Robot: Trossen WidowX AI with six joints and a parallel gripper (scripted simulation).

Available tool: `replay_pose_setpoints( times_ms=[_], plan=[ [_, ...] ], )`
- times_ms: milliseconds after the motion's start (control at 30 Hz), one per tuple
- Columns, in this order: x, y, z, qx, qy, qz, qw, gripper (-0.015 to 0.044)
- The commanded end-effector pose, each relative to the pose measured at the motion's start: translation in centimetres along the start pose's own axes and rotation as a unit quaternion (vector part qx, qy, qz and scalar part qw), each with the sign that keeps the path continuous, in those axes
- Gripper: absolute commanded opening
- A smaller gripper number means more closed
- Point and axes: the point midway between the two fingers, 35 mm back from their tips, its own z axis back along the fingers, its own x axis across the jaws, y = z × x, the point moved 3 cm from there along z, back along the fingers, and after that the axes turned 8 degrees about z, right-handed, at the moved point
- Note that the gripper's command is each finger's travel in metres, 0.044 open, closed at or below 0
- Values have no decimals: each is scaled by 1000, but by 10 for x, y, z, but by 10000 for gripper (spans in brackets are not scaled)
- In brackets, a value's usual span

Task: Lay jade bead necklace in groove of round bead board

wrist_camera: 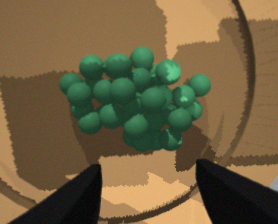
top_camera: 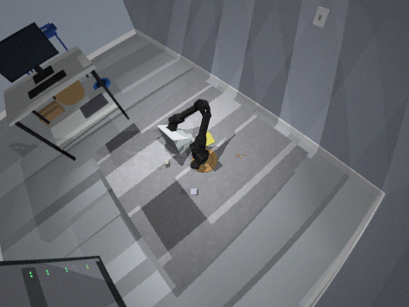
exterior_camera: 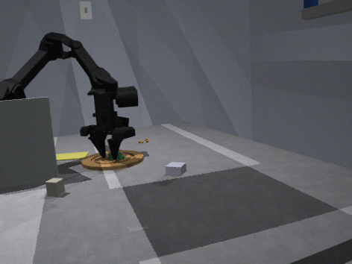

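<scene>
The jade bead necklace (exterior_camera: 119,156) (wrist_camera: 122,91) is a bunched heap of green beads on the round bead board (top_camera: 211,158) (exterior_camera: 136,159) (wrist_camera: 40,35), inside its curved grooves. The beads are piled on one another and are not spread around a groove. My gripper (exterior_camera: 109,157) (wrist_camera: 148,170) is open and points down, low over the board. In the wrist view its fingertips are apart below the heap, with bare wood between them. In the top view the arm hides much of the heap.
A grey-white upright panel (top_camera: 170,137) (exterior_camera: 26,142) and a yellow sheet (top_camera: 210,139) (exterior_camera: 72,156) are near the board. A beige cube (top_camera: 166,163) (exterior_camera: 55,187), a pale lavender block (top_camera: 193,191) (exterior_camera: 176,168) and small orange pieces (top_camera: 240,155) (exterior_camera: 143,141) lie around it.
</scene>
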Motion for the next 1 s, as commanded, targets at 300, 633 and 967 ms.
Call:
replay_pose_setpoints(
  times_ms=[300,633,967],
  plan=[
    [2,3,9,2,-5,-7,1000,440],
    [2,3,16,0,-3,-5,1000,440],
    [2,3,16,0,-3,-5,1000,440]
  ],
)
